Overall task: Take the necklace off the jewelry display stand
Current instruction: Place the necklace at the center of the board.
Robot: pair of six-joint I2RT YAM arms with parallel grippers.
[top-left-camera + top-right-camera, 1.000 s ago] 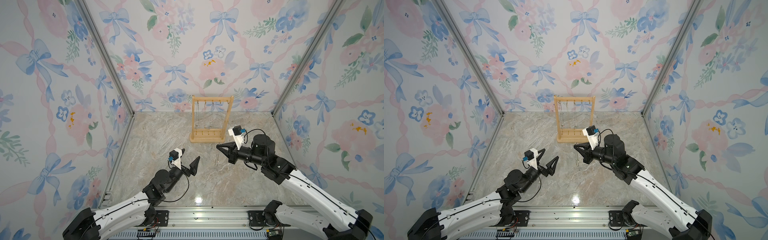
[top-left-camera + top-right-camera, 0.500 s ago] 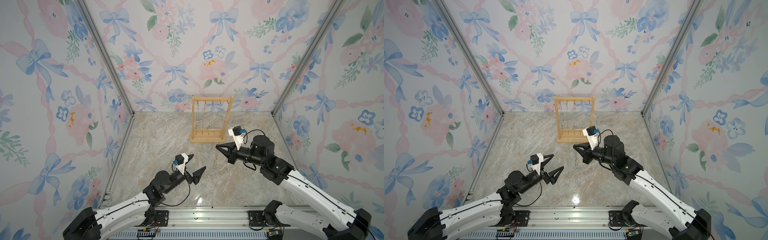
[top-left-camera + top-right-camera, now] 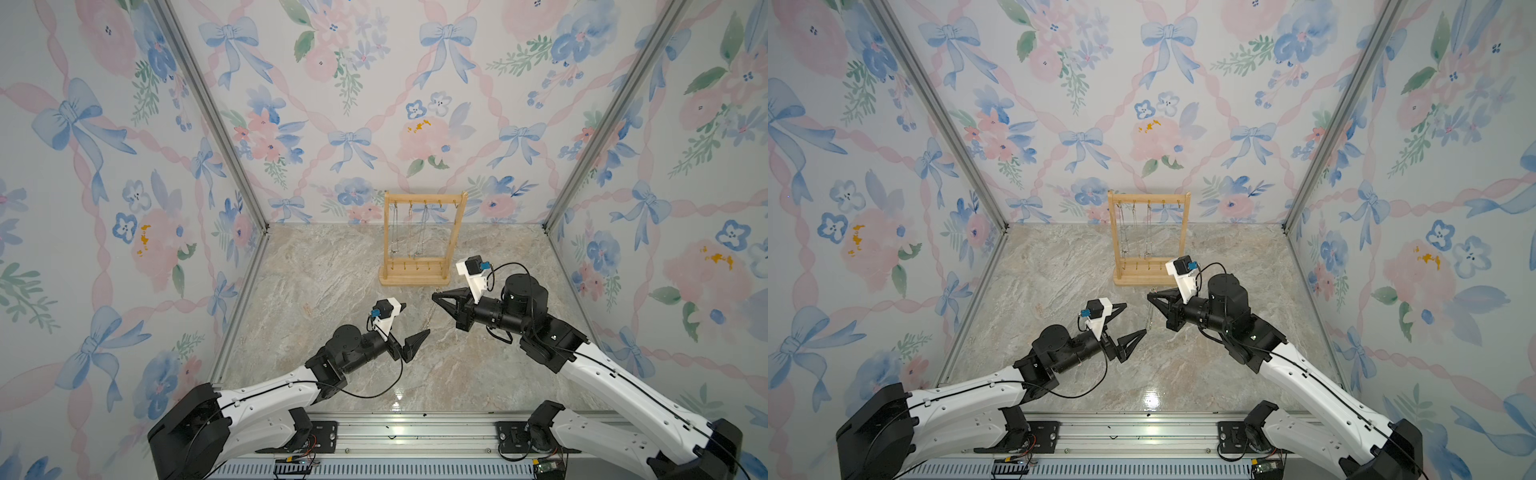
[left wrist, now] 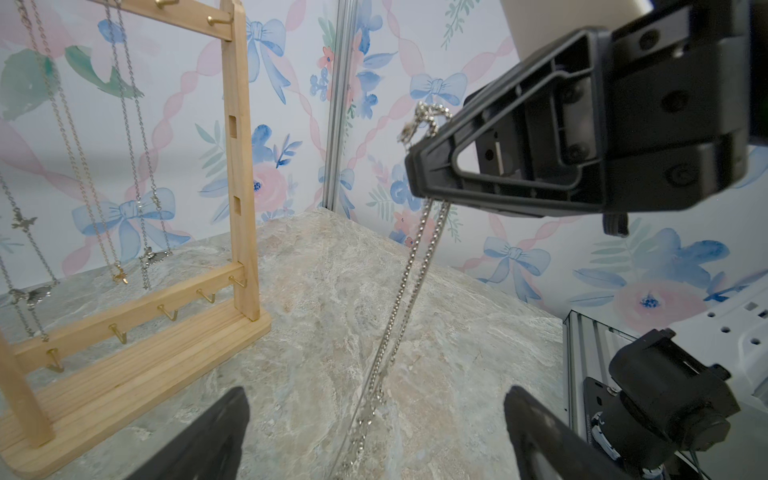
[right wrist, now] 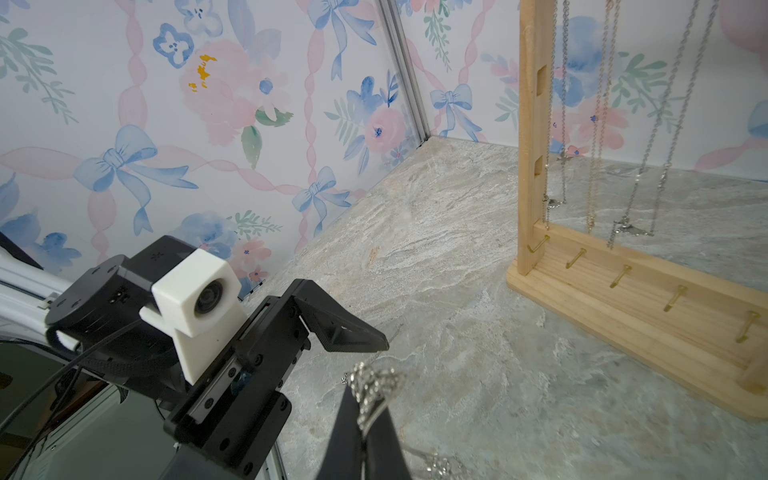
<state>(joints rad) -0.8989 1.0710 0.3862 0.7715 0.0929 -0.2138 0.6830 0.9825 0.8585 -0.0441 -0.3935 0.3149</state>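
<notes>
The jewelry display stand (image 3: 424,276) (image 3: 1148,279) (image 4: 137,365) (image 5: 623,307), a light wooden frame on a flat base, stands at the back of the table. My right gripper (image 3: 434,296) (image 3: 1149,296) (image 4: 413,166) (image 5: 365,415) is shut on a silver necklace (image 3: 432,311) (image 3: 1150,311) (image 4: 415,266) (image 5: 374,386) in front of the stand. The chain hangs from that gripper, its lower end near the table. My left gripper (image 3: 415,319) (image 3: 1135,318) (image 4: 376,436) is open and empty, and the chain hangs just beyond its fingertips (image 5: 345,328).
Other thin necklaces (image 3: 409,230) (image 4: 83,166) (image 5: 623,124) still hang from the stand's top hooks. Flowered walls close in the marble table (image 3: 332,291) on three sides, and a metal rail (image 3: 395,432) runs along the front edge.
My left gripper has moved right, up to the hanging chain, staying open. The right gripper has kept its hold on the necklace and hardly moved.
</notes>
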